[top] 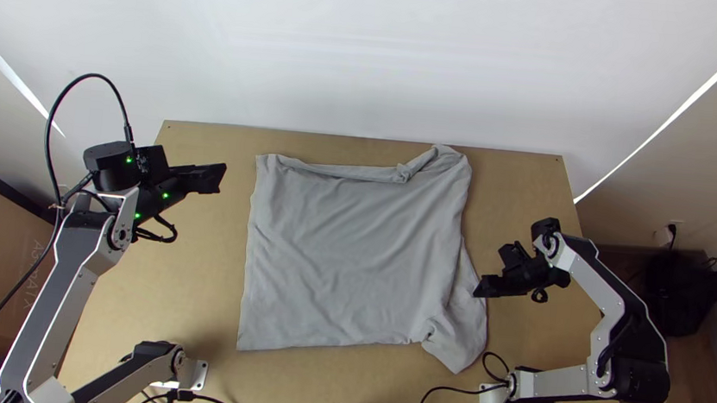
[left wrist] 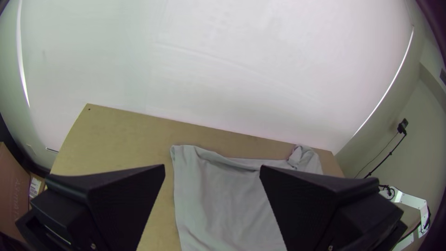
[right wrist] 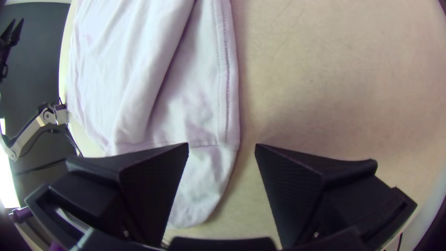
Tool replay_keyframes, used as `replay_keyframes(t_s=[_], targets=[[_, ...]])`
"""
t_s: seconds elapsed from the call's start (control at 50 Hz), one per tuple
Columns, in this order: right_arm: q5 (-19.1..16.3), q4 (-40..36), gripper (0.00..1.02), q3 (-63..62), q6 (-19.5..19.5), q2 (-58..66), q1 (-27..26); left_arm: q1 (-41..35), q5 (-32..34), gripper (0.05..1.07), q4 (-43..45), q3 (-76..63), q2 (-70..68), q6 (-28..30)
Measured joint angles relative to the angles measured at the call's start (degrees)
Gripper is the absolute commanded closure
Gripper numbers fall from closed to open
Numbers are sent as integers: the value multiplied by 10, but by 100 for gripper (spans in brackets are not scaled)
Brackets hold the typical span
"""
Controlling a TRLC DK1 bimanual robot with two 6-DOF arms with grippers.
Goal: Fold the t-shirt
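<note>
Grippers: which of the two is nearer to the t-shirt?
The right gripper: from above it overlaps the t-shirt, while bare table separates the left gripper from the t-shirt.

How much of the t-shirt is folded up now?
Not much, it seems. The t-shirt lies mostly spread, with a bunched strip along its far edge. Nothing is in hand: the left gripper and the right gripper are open, the right one beside the shirt's edge. Still left: probably tucking in the sleeve and making the big folds.
</note>
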Motion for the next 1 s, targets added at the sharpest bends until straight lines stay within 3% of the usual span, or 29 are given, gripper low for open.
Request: replay_keyframes(t_s=[0.1, 0.28, 0.38, 0.58, 0.84, 1.0], targets=[[0, 5, 44, -6, 7, 1, 15, 0, 0, 10, 0, 0, 0, 0], [0, 24, 76, -12, 14, 4, 30, 1, 0, 10, 0, 0, 0, 0], [0, 33, 100, -17, 14, 5, 35, 2, 0, 10, -4, 0, 0, 5], [0, 40, 100, -19, 14, 10, 30, 0, 0, 10, -87, -10, -9, 76], [0, 39, 100, -19, 14, 10, 7, -33, 15, 10, -324, -54, -26, 281], [0, 38, 100, -19, 14, 9, 5, -65, -35, 10, -429, -102, -52, 395]])
